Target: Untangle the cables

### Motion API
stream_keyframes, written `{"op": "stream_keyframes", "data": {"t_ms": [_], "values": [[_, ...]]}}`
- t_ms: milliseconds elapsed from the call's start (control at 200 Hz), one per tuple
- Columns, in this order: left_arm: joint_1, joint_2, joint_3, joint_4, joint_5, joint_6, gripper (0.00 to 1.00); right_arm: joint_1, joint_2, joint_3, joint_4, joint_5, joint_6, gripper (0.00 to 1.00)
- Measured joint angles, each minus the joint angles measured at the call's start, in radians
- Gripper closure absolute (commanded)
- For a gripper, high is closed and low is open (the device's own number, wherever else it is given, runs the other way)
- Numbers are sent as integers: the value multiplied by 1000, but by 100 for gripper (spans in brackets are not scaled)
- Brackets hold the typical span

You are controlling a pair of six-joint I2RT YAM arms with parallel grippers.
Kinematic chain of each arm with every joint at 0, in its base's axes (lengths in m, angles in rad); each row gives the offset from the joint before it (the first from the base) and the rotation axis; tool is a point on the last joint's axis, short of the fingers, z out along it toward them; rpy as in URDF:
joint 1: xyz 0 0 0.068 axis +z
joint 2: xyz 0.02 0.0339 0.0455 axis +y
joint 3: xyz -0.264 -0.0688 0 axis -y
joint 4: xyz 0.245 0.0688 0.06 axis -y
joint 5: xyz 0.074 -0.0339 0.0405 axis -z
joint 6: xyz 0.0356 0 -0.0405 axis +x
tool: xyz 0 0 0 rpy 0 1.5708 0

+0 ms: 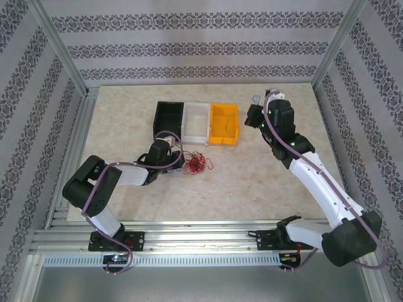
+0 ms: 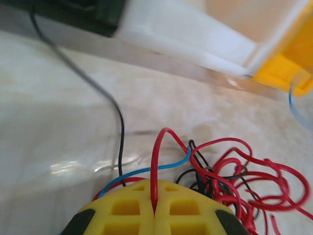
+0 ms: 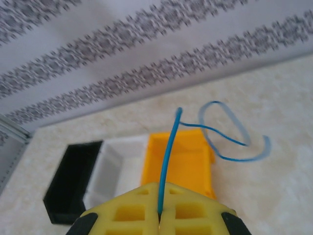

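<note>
left hand [image 2: 154, 213]: clamped on red cable [image 2: 155, 166]
red cable: pull slowly, away from orange bin [image 1: 224, 124]; stop if the rest drags
right hand [image 3: 159, 215]: clamped on blue cable [image 3: 168, 156], raised beside orange bin
cables [image 1: 196, 163]: heaped on counter [image 1: 252, 182], near side of orange bin

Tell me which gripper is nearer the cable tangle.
Left. The left gripper sits at the cable tangle, shut on a red cable from it; the right gripper is by the orange bin, shut on a blue cable.
</note>
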State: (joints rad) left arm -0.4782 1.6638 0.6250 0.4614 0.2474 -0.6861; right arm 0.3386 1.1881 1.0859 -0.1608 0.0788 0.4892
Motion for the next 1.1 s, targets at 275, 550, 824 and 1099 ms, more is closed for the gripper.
{"op": "stream_keyframes", "data": {"t_ms": [275,550,824,1099], "values": [[0,5,16,-5,31,28,100,5,182,212,12,-11,-72,100],[0,30,58,-19,41,41,100,5,330,280,11,-13,-105,100],[0,30,60,-31,45,52,100,6,445,246,-6,-69,-105,100],[0,45,64,-31,58,54,100,6,510,206,-29,-247,-96,100]]}}
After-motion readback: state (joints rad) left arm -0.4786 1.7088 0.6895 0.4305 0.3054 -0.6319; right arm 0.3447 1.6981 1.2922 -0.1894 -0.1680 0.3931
